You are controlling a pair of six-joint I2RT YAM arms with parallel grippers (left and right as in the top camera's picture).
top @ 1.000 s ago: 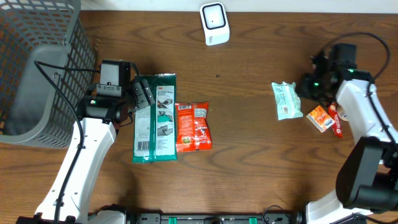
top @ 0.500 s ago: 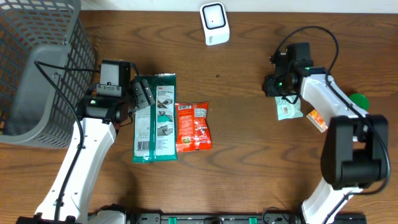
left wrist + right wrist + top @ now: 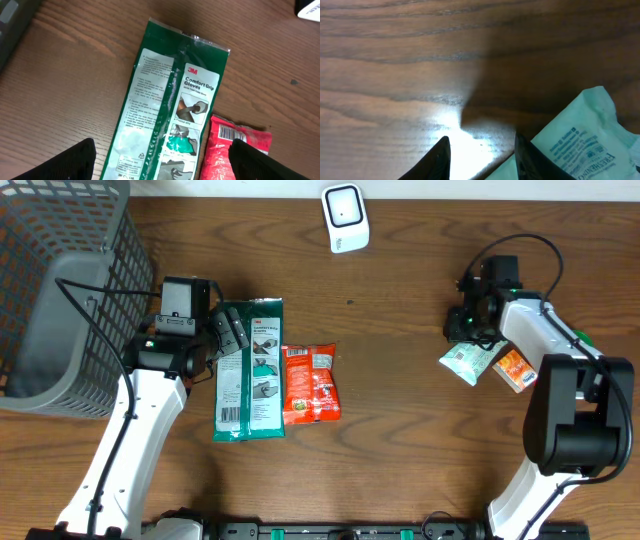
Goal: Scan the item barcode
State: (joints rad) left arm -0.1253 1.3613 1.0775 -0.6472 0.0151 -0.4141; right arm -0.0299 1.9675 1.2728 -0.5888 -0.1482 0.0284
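On the green glove pack (image 3: pixel 170 115) I read a red "3M" logo with "Comfort Grip Gloves" under it. The small print on its white panel, left of the logo, is too fine for me. Touching that pack's right edge, the red packet (image 3: pixel 235 150) carries a barcode with unreadable digits. Far right of the pack, the pale green packet (image 3: pixel 580 140) shows blue letters beginning "FRESHEN".

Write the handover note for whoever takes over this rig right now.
Left gripper: open, empty, above the green glove pack.
Right gripper: part open, low at an edge of the wipes packet, right side of the table.
Scanner: far edge, middle.
Done: right gripper lowered to the wipes packet.
Left: grip it, carry it to the Scanner and show its barcode. The glove pack, red snack bag and orange packet lie waiting.
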